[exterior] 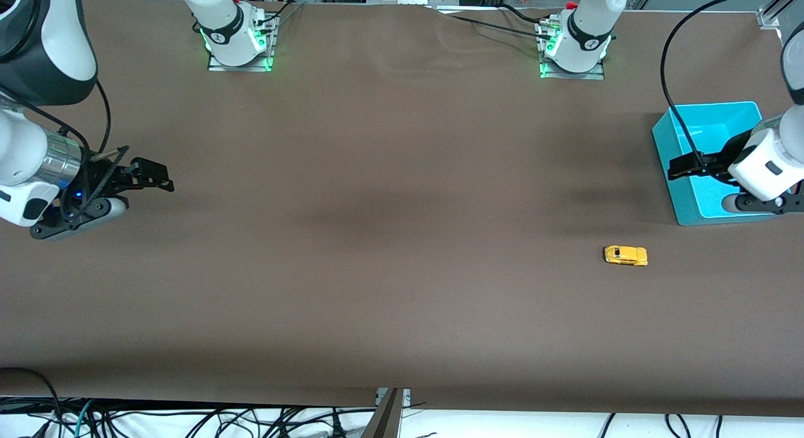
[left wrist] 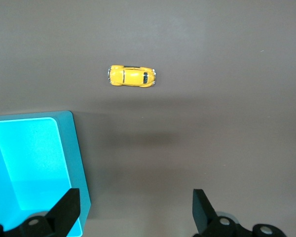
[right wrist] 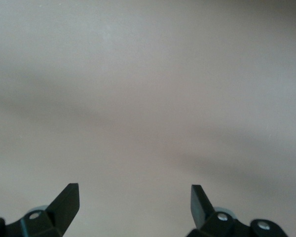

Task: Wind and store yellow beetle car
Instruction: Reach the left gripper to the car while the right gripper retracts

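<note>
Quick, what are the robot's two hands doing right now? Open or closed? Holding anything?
Left gripper: open, holding nothing, over the blue bin's edge.
Right gripper: open, holding nothing, over bare table.

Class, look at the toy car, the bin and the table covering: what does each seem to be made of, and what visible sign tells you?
Yellow beetle car: glossy painted shell, likely die-cast metal or hard plastic; small highlights on its rounded body.
Turquoise bin: probably moulded plastic; smooth, evenly coloured walls, rounded inner corners.
Table covering: matte brown cloth or paper sheet; faint ripples near the arm bases, no glare.
</note>
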Available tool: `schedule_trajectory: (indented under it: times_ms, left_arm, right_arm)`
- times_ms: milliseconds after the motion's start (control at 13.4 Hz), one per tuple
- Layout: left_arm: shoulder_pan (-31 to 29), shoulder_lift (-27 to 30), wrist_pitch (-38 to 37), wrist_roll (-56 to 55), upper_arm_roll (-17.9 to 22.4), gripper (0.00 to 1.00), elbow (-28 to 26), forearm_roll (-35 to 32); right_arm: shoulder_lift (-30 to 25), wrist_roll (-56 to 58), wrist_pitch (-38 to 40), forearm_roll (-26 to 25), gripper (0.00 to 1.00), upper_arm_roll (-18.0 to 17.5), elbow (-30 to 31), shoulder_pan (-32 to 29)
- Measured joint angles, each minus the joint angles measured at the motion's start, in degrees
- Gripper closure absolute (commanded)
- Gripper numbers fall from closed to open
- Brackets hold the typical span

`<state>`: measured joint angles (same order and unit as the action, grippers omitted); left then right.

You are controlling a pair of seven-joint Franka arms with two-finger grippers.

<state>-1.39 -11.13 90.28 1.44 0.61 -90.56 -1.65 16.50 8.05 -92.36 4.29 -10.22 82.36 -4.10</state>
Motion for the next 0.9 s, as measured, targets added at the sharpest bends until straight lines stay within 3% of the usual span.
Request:
schedule_trajectory:
  times_ms: [299, 598, 897]
  left_arm:
    - [0.1, -1.6, 0.4, 0.0, -0.1, 0.0, -0.8, -0.3]
    - [0.3, -0.5, 14.5, 0.2, -0.2, 0.0, -13.9, -0.3]
    - [0.1, -0.6, 23.0, 3.5, 0.0, 0.0, -19.6, -0.4]
  right_arm:
    - [0.0, -5.7, 4.3, -0.2, 0.0, -0.2, -1.6, 0.3]
    - [0.0, -5.9, 6.9, -3.8, 0.0, 0.0, -3.0, 0.1]
    - [-0.1, -6.0, 7.3, -5.7, 0.0, 2.1, -4.2, -0.5]
